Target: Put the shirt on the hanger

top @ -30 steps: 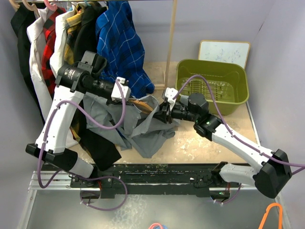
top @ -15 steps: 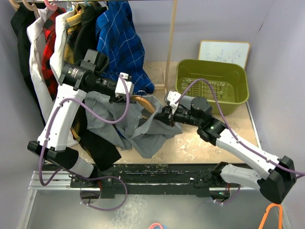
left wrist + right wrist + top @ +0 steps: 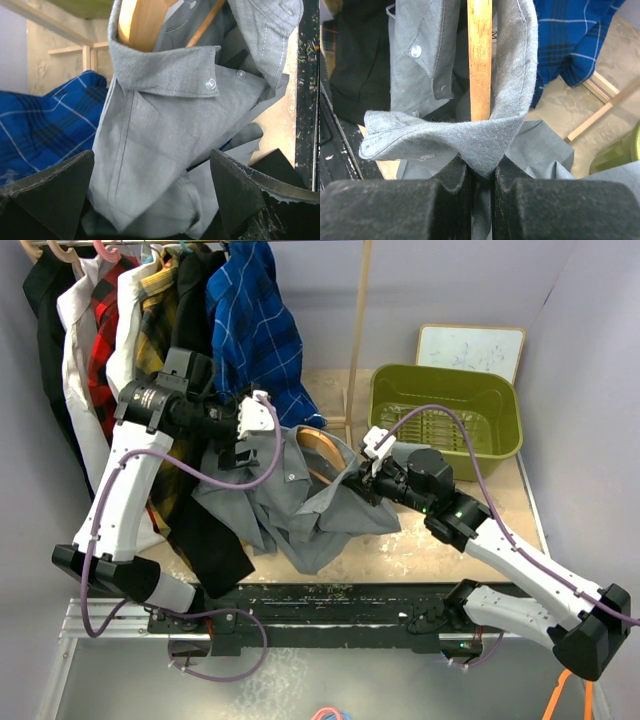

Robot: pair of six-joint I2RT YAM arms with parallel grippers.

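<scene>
Clothes crowd the rail at the back left: a blue check shirt (image 3: 255, 330), a red plaid one (image 3: 100, 330) and black garments (image 3: 205, 535) that hang down close behind the left arm, so the left claw (image 3: 248, 428) sits hard against them. A wooden rack post (image 3: 357, 340) stands just behind the hanger (image 3: 322, 450), and the hem of the blue check shirt hangs beside the hanger's upper end.

To the right, on the bench (image 3: 400, 552), sits a green tub (image 3: 505, 430), in which we see only a ribbed floor. A small whiteboard (image 3: 470, 348) stands against the back wall behind it.

The shirt (image 3: 290, 505) hangs between the two arms. Its collar is wrapped round the hanger's tan shoulder and its lower folds rest on the bench. From the left wrist we see the left claw spread wide, one finger on either side of the grey cloth, gripping nothing. The right claw (image 3: 360, 478) is closed tight, pinching a fold of the shirt's edge just below the hanger's wooden bar.

Compared with half a second ago, we find the right claw a little farther right and the shirt pulled out wider between the arms. The hanger's broad shoulder showed then too, and still lies open to view inside the collar. The left arm sits in much the same place.
</scene>
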